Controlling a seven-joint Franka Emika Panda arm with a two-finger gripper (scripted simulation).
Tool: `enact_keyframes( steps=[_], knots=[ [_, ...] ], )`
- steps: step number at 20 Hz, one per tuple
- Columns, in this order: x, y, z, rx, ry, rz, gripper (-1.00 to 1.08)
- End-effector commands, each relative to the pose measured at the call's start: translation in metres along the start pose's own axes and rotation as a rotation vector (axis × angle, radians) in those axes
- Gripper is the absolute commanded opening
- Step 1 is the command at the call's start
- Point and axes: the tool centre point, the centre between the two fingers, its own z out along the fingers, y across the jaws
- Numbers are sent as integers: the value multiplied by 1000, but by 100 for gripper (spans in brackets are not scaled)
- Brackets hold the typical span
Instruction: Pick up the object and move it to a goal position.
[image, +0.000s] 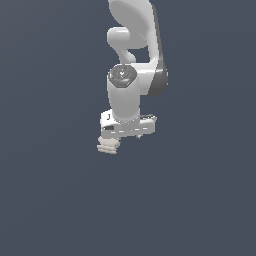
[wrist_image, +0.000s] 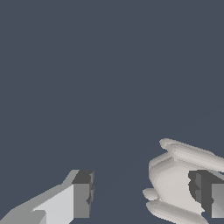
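Observation:
The object (image: 107, 145) is a small pale beige lump with ridged lobes, lying on the dark floor. It pokes out from under the end of the white gripper (image: 126, 131) toward the exterior view's left. In the wrist view the gripper (wrist_image: 144, 194) is open, its two dark-tipped fingers (wrist_image: 82, 194) wide apart. The object (wrist_image: 175, 181) sits at one finger, which overlaps it, and only part of it reaches into the gap. The rest of the gap shows bare floor. I cannot tell whether that finger touches the object.
The white-and-grey arm (image: 134, 60) comes down from the top of the exterior view. A plain dark blue-grey floor (image: 200, 200) surrounds it. No other objects show.

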Motion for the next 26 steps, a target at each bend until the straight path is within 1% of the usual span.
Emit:
enact_keyframes(
  steps=[1,7,14,20,26],
  knots=[
    [0,4,6,19,-21,-34,68],
    [1,15,24,88,-75,-135,68],
    [1,28,43,190,-118,-257,68],
    [1,38,57,291,-134,-362,68],
    [0,48,69,402,-127,-466,68]
  ],
)
